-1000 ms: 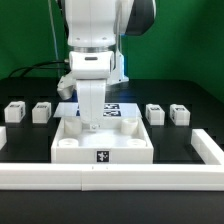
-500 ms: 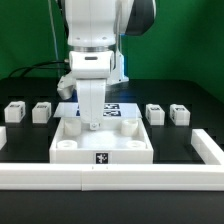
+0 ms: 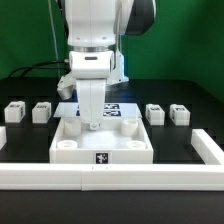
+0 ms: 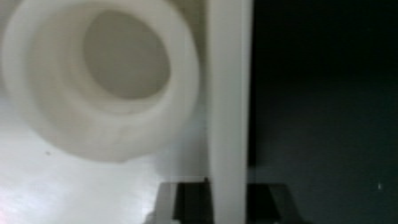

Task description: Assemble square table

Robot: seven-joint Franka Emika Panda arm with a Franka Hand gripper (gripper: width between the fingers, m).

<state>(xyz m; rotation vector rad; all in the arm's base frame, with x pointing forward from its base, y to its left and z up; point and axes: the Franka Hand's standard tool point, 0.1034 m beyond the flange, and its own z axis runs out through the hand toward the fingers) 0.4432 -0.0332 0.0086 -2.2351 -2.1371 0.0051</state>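
End effector (image 3: 91, 126) is down at the rear rim of the large white square plastic slab (image 3: 102, 143), the table's top with raised rim and corner holes. It sits nearer the rear corner on the exterior view's left. It is clenched on that rim. In the wrist view the thin white wall (image 4: 228, 100) runs straight between two dark finger pads (image 4: 185, 203), pinched from both sides. One round corner hole (image 4: 111, 80) lies just beside the grip, inside the rim. On the wall's other side I see only dark bench.

The slab lies flat on the black bench (image 3: 30, 135), about central, with a black-and-white marker tag (image 3: 102, 157) on its front wall facing the exterior camera. Four small white stubby legs (image 3: 42, 111) stand loose in a row level with the slab's rear edge, apart from it. Two are on the exterior view's left and two on its right.

A long white L-shaped rail (image 3: 60, 178) runs along the front of the bench just ahead of the slab and turns back at the exterior view's right. The marker board (image 3: 122, 108) lies flat behind the slab, partly hidden by the white arm (image 3: 95, 40). A green backdrop (image 3: 25, 40) closes the scene behind.

The slab's rim makes a shallow tray. I see corner holes in its floor and the end effector's tip at its rear wall.
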